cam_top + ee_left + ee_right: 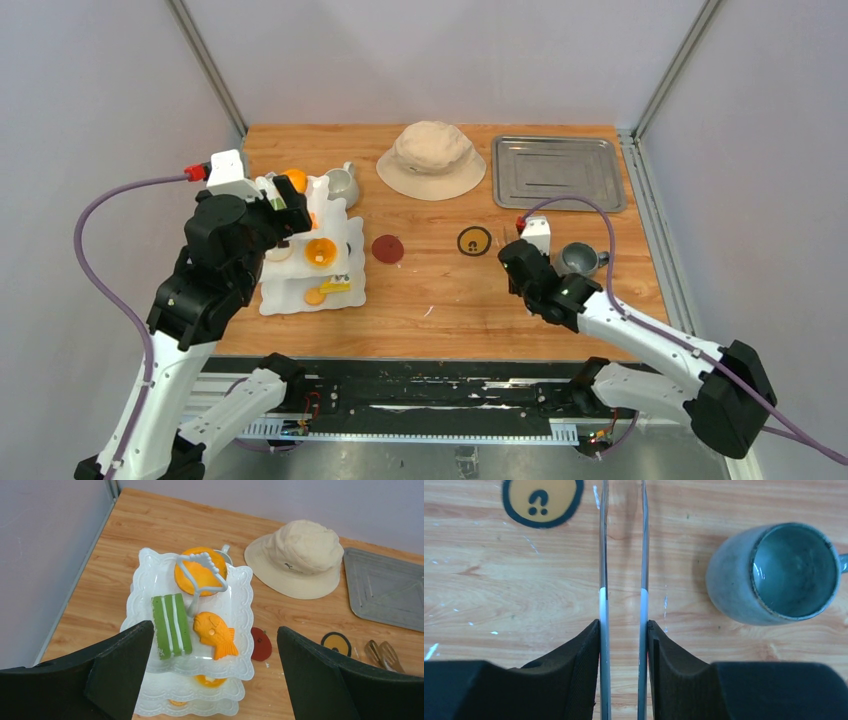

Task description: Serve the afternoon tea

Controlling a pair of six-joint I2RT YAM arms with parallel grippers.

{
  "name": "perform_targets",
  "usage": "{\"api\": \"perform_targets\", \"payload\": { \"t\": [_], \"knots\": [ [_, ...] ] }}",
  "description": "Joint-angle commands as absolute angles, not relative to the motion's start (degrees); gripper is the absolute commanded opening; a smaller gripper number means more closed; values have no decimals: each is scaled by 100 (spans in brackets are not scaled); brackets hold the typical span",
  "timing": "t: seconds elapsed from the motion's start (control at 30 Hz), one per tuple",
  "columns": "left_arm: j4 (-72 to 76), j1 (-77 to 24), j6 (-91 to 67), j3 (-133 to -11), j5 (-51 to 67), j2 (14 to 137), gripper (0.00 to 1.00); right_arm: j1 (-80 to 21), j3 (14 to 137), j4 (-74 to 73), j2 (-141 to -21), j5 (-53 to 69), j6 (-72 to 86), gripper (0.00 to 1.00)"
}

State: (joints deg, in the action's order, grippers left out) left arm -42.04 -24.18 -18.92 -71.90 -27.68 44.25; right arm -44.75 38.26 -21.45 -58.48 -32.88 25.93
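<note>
The white three-tier stand (pixel 276 298) stands at the table's left. Its top tier (pixel 241 582) carries a green striped cake (pixel 171 625), an orange fish pastry (pixel 216 634) and a round orange pastry (pixel 200 572). More orange pastries show on the lower tiers. My left gripper (pixel 215 627) hovers open above the stand, holding nothing. A white mug (pixel 342 184) sits behind the stand. My right gripper (pixel 624 625) is shut on the metal tongs (pixel 603 555), one finger pressed on each arm. The grey mug (pixel 781 572) stands upright just right of them.
A beige bucket hat (pixel 432 158) lies at the back centre, and a flat metal tray (pixel 557 172) at the back right. A red apple coaster (pixel 388 249) and a yellow round coaster (pixel 474 241) lie mid-table. Grey walls enclose the table's back and sides.
</note>
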Motion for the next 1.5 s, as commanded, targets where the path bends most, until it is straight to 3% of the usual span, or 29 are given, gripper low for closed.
{"api": "perform_targets", "payload": {
  "t": [0.0, 0.1, 0.4, 0.77, 1.2, 1.47],
  "knots": [
    [-4007, -2453, -1952, -7163, -2730, 4423, 98, -4447, 3619, -1903, -6169, -3608, 3292, 39],
    [-4005, -2459, -1951, -7146, -2709, 4436, 98, -4439, 3539, -1649, -6476, -3342, 3413, 49],
    [-4025, -2452, -1884, -7157, -2669, 4512, 98, -4084, 3517, -1305, -6905, -2725, 3470, 58],
    [-4040, -2476, -1613, -7633, -2083, 5483, 98, -3892, 4409, -1399, -6090, -2326, 2363, 60],
    [-4302, -3690, -424, -10119, -3321, 8299, 98, -3241, 4405, -1158, -5831, -1781, 2274, 60],
    [-4414, -3683, -416, -9984, -3774, 7699, 98, -3199, 4425, -1031, -6023, -1227, 2309, 60]
  ]
}}
